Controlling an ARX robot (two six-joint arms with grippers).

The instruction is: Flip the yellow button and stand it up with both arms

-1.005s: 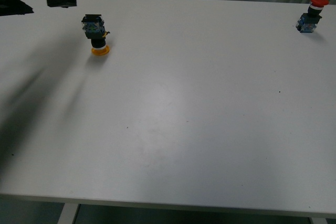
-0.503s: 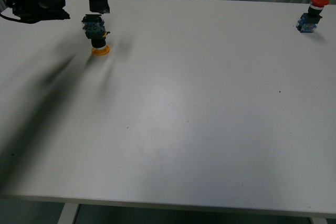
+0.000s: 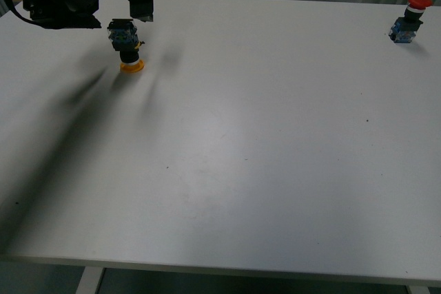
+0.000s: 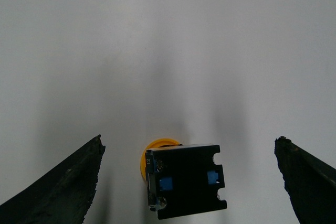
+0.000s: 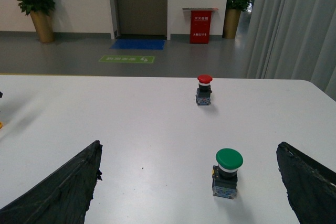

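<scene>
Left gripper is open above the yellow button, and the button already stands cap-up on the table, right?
Not cap-up. The left gripper is open above the yellow button, but the button stands upside down, resting on its yellow cap with its boxy end on top, as the front view shows.

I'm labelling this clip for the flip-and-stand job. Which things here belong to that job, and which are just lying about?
Part of the job:
- yellow button, standing cap down on the table
- left gripper, open above it
- right gripper, open, away from it

Just lying about:
- red button
- green button
</scene>
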